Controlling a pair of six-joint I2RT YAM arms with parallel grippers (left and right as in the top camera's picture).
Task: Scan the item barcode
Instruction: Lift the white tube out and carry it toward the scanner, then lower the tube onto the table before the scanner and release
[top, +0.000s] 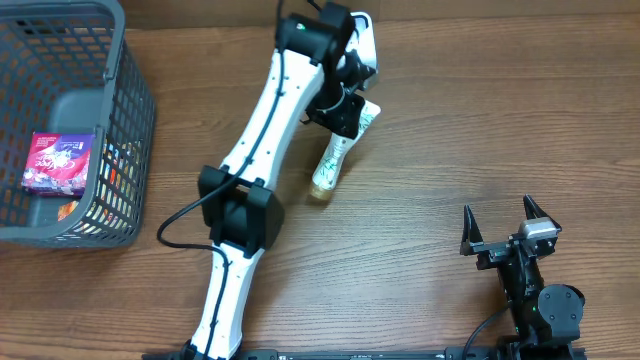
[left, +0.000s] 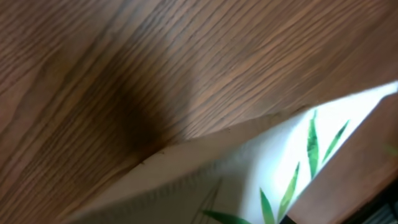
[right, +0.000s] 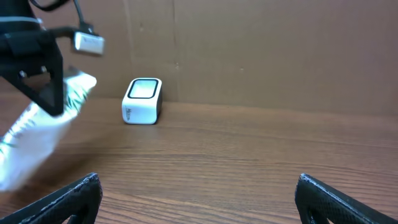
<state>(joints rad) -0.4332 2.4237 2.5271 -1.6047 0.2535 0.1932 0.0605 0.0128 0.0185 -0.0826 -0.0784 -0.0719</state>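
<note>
The item is a white tube with green leaf print (top: 335, 160), tilted, its cap end low near the table. My left gripper (top: 348, 118) is shut on its upper end, just in front of the white barcode scanner (top: 366, 42). The left wrist view shows only the tube (left: 261, 168) close up over the wood; its fingers are out of frame. In the right wrist view the tube (right: 37, 134) hangs at far left and the scanner (right: 142, 101) stands by the back wall. My right gripper (top: 507, 225) stands open over bare table at the front right, nothing between its fingers (right: 74, 199).
A grey mesh basket (top: 140, 110) sits at the far left with a pink box (top: 58, 162) and other packets inside. A brown wall runs behind the scanner. The left arm stretches diagonally across the table's middle.
</note>
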